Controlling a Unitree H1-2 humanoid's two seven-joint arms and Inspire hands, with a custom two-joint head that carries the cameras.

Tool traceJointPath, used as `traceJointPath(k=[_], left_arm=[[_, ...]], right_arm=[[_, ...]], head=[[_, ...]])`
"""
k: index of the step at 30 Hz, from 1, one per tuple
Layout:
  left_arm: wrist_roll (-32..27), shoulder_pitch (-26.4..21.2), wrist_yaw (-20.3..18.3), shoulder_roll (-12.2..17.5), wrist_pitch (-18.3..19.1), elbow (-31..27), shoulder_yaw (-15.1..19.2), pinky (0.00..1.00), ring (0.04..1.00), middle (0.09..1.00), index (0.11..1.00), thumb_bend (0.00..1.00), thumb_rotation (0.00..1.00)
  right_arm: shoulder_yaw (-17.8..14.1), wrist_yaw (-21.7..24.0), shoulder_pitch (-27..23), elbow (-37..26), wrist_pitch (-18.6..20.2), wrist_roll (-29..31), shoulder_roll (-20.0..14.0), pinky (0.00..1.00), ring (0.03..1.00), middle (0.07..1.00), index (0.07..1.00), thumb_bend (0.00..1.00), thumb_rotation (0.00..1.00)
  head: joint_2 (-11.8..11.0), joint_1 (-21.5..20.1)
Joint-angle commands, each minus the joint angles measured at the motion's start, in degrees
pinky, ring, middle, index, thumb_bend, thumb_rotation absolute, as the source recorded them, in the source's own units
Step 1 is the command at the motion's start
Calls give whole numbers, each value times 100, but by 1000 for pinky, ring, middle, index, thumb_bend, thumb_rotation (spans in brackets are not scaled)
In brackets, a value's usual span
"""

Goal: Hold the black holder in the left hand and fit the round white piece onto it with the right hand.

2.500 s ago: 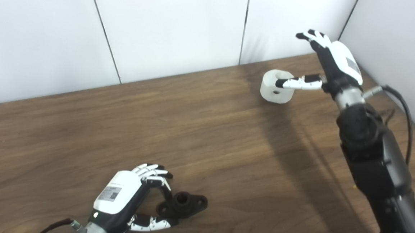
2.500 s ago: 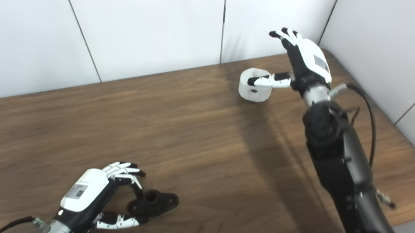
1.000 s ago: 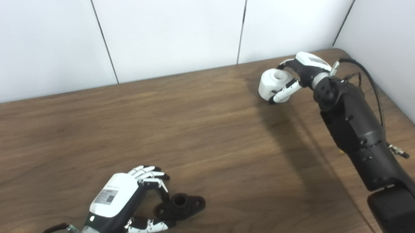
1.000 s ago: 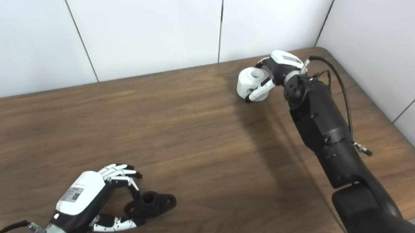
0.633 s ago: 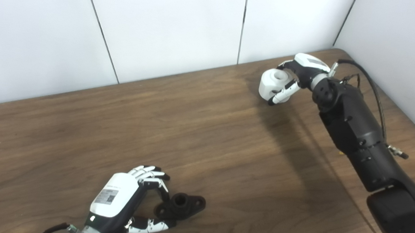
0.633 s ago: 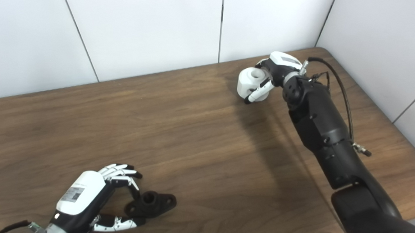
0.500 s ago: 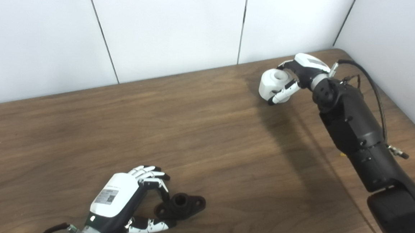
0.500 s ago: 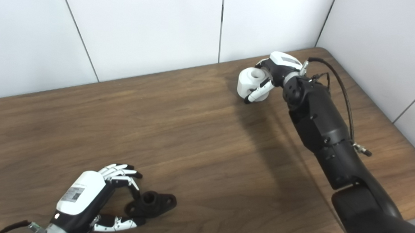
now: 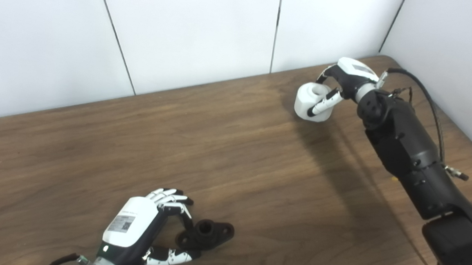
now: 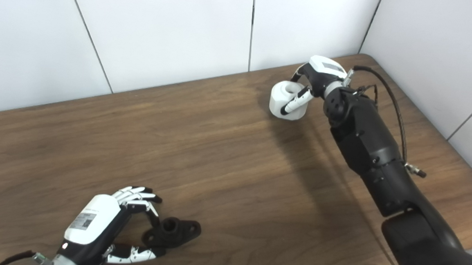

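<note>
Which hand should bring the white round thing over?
Probably the right hand: its fingers already wrap the round white piece. The left hand sits far away, beside the black holder.

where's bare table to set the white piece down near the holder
The wide middle of the table, between the black holder and the white piece, is bare. Crowded only at the left hand and right hand.

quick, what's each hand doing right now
Left hand: shut on the black holder, which rests on the table.
Right hand: closing on the round white piece.
</note>
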Motion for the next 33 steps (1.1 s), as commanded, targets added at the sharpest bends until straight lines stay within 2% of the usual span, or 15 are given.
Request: traceJointPath(k=[1,6,7,8,10,19,28,33], left_arm=[[126,134,-183,86,131,68,-5,872,858,766,488,521,48],[105,147,-198,69,132,34,-1,871,858,765,488,521,49],[110,144,-209,63,144,25,-1,873,859,766,488,521,49],[115,143,-217,58,151,19,-1,873,859,766,488,521,49],[131,141,-211,46,149,22,-1,871,858,766,488,521,49],[141,139,-225,1,150,12,3,870,855,764,488,521,48],[258,117,-278,-67,213,23,-30,872,854,766,487,521,48],[325,116,-271,-134,230,43,-60,865,850,764,488,521,49]], right_arm=[[-27,-157,-177,-120,-58,29,-240,1000,981,905,603,859,269],[-18,-216,-114,-172,-28,119,-255,1000,978,895,585,846,253],[-24,-264,-96,-168,-43,141,-249,1000,973,893,529,656,194],[-27,-300,-85,-165,-53,158,-246,1000,970,890,509,592,173],[-24,-403,-58,-147,-112,196,-248,1000,968,884,492,539,155],[50,-836,74,-246,-511,274,-329,1000,939,833,485,525,141],[59,-465,258,-1234,-323,272,-357,1000,959,838,485,525,142],[92,-142,427,-2124,-273,252,-368,1000,947,833,485,525,142]], head=[[2,-1],[28,14],[28,19],[31,21],[39,31],[39,75],[11,183],[20,359]])
